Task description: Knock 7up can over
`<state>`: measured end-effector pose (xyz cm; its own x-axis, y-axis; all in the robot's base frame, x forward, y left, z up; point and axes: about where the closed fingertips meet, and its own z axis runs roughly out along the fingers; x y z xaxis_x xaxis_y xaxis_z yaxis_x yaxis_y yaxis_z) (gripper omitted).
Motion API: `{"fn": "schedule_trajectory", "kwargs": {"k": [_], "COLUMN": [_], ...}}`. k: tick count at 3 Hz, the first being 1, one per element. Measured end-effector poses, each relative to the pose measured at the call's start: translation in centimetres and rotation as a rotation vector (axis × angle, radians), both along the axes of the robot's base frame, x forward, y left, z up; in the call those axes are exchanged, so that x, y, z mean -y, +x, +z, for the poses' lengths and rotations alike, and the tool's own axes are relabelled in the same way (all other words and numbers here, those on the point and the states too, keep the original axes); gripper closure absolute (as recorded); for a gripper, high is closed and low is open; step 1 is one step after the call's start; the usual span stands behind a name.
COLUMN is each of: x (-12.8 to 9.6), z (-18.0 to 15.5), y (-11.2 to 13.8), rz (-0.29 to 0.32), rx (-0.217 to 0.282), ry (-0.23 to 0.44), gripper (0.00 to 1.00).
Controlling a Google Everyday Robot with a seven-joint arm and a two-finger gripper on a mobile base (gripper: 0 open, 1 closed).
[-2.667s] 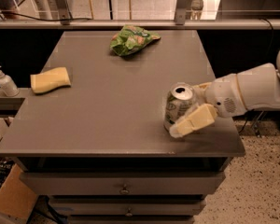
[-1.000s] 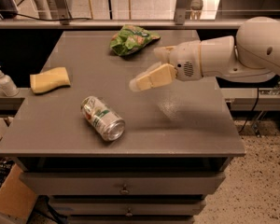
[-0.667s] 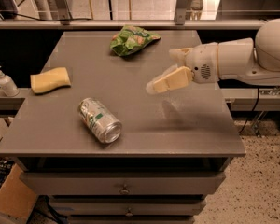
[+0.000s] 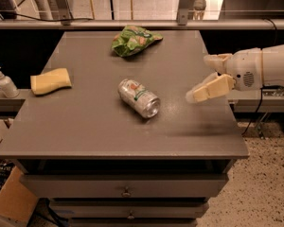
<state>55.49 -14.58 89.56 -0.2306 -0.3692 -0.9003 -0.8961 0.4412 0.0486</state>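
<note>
Pincer [image 4: 199, 78] retreated to right; 7up can [image 4: 138, 98] lies toppled.

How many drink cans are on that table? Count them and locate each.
1. The 7up can lies on its side near the middle of the table. The open gripper hovers near the table's right edge, apart from it. None seems hidden.
</note>
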Motion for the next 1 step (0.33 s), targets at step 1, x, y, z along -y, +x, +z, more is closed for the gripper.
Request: {"fn": "schedule_trajectory", "kwargs": {"k": [1], "x": [-0.01], "z": [0.0], "y": [0.0], "rz": [0.0], "rx": [0.0], "ry": [0.0], "gripper": [0.0]}}
